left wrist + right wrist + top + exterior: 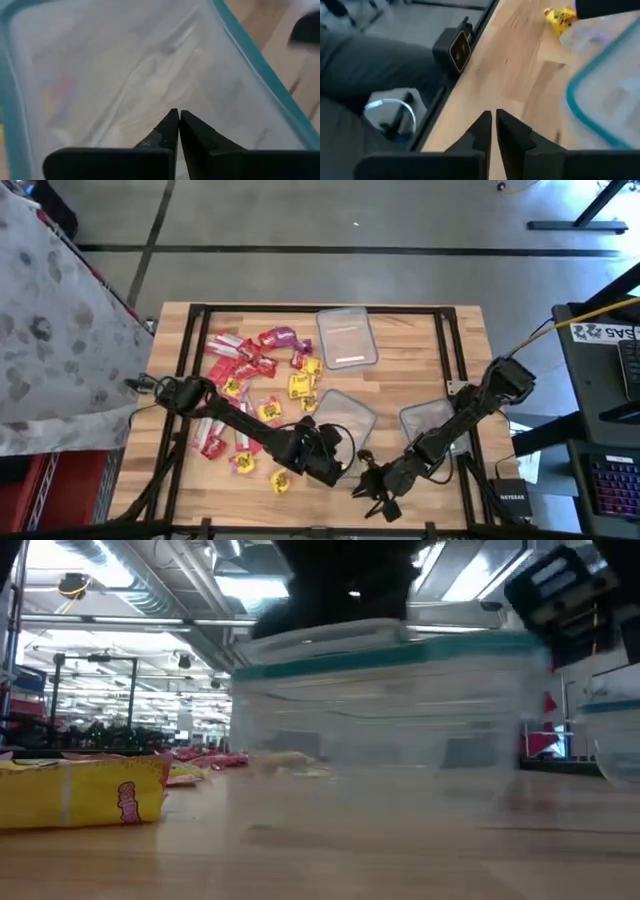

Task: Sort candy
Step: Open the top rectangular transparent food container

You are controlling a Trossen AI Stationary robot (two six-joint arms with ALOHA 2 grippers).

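The candy [255, 370] lies scattered on the wooden table's left half: red, yellow and a few purple packets. One yellow packet [280, 480] lies alone near the front edge and shows big in the low view [85, 790]. My left gripper [335, 463] is shut and hangs over the near part of a clear teal-rimmed tub [125, 75] in the table's middle. My right gripper [375, 498] is shut with nothing in it, low over bare wood [520, 65] near the front edge, right of the left gripper. My left gripper points its shut fingertips [170, 125] down at the clear tub's translucent surface [150, 85] inside the teal rim. Whether they touch it I cannot tell.
A second clear tub [430, 420] stands at the right, next to my right arm. A third tub [347, 338] sits at the far middle. A small camera [455, 47] stands on the table's front edge. Black frame bars [190, 360] run along the table's sides.
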